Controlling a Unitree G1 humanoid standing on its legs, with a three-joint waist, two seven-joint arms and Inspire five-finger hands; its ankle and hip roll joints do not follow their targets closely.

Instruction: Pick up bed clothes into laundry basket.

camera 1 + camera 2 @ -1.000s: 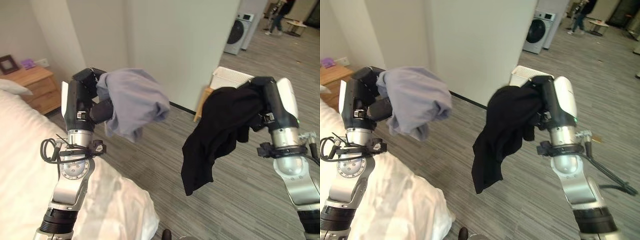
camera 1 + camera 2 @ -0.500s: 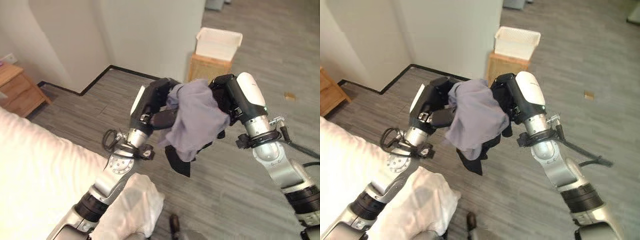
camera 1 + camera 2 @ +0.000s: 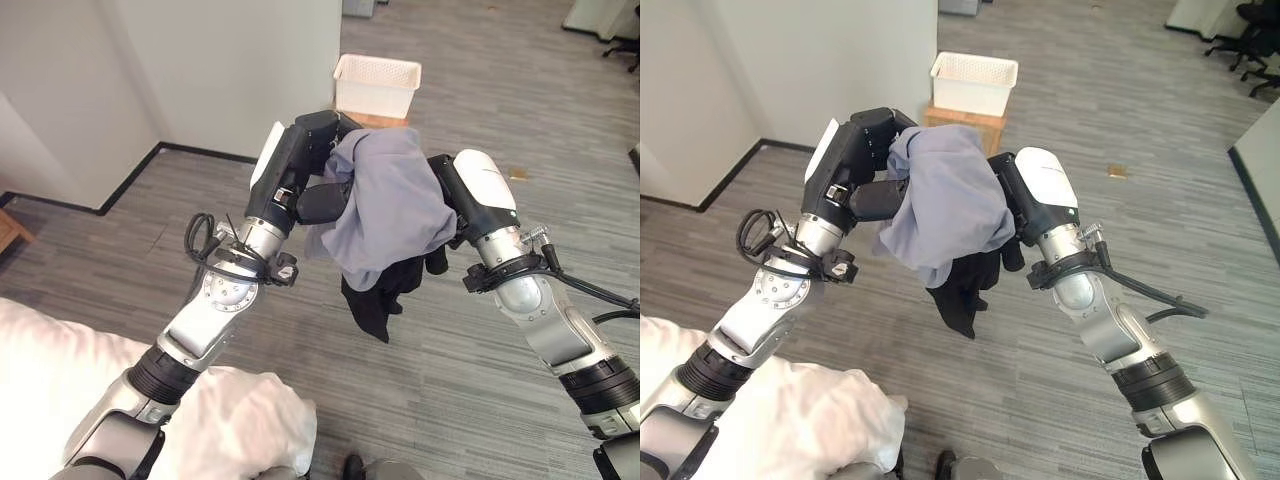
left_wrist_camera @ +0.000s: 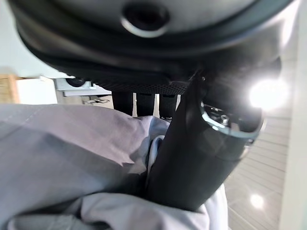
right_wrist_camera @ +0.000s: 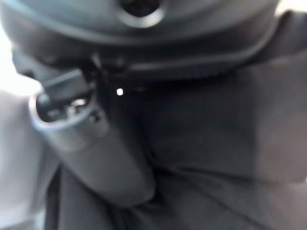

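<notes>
Garments aloft | left robot hand (image 3: 312,196) clutching grey cloth (image 3: 385,205) | right robot hand (image 5: 96,143) gripping black garment (image 3: 375,300)

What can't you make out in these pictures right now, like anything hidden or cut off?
- Black garment: mostly covered by the grey garment in the eye views; its full shape is hidden.
- Right hand: its fingers are buried under both garments.
- White laundry basket: the wooden stand under it is partly hidden behind the left hand and the cloth.
- Bed: cut off by the picture's edge.
</notes>
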